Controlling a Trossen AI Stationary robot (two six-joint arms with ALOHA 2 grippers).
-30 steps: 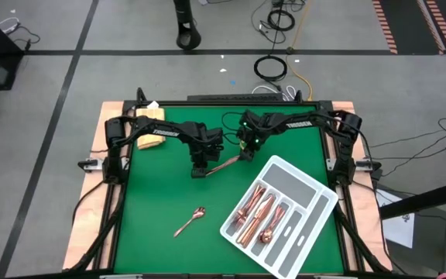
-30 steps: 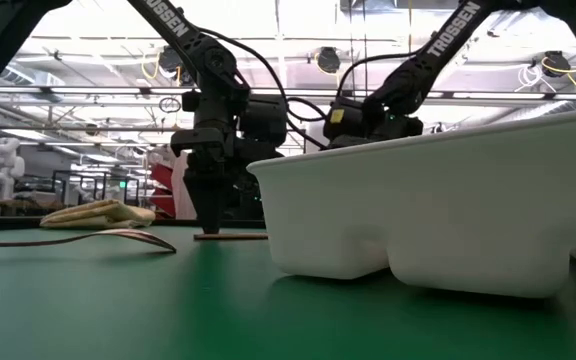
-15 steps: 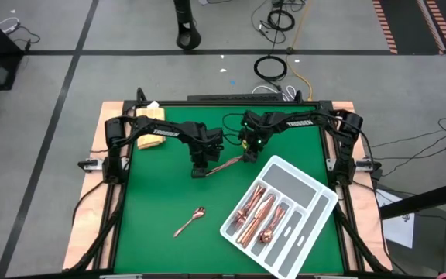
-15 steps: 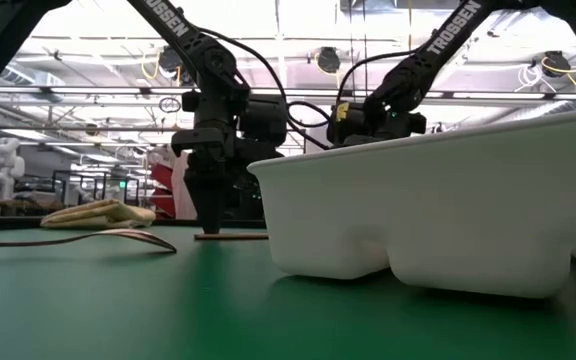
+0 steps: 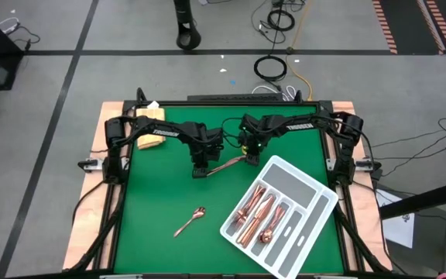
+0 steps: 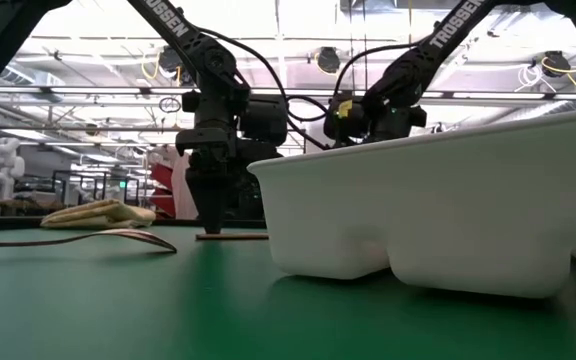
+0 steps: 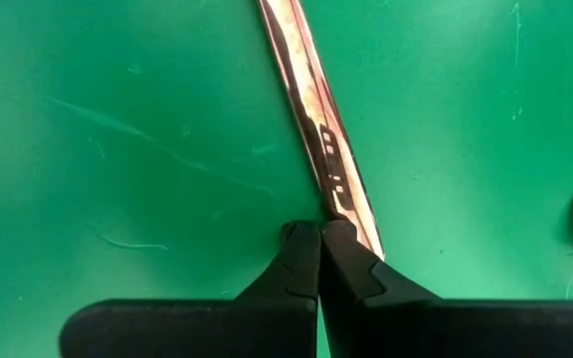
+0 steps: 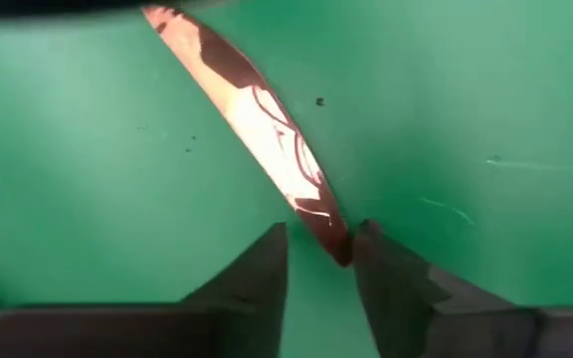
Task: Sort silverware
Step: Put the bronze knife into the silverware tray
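A copper knife lies flat on the green table between my two grippers. My left gripper is shut and points down at the knife's left end. My right gripper is open over the knife's right, pointed end, one finger on each side of it. A copper spoon lies alone nearer the table's near edge and also shows as the spoon in the low view. More silverware lies in the compartments of the white tray. My left gripper comes from above, pointing down, with its shut fingertips set on the table against the long edge of the knife near its left end. The knife lies flat on the table. Whether my right gripper's fingers touch the knife's point, I cannot tell.
The white tray stands slantwise in the table's right near part, close to the right gripper. A folded yellow cloth lies at the far left corner. Bare green table spreads around the lone spoon.
The right arm's wrist has come down a little over the knife's right end. The left gripper, the knife and the spoon have stayed where they were.
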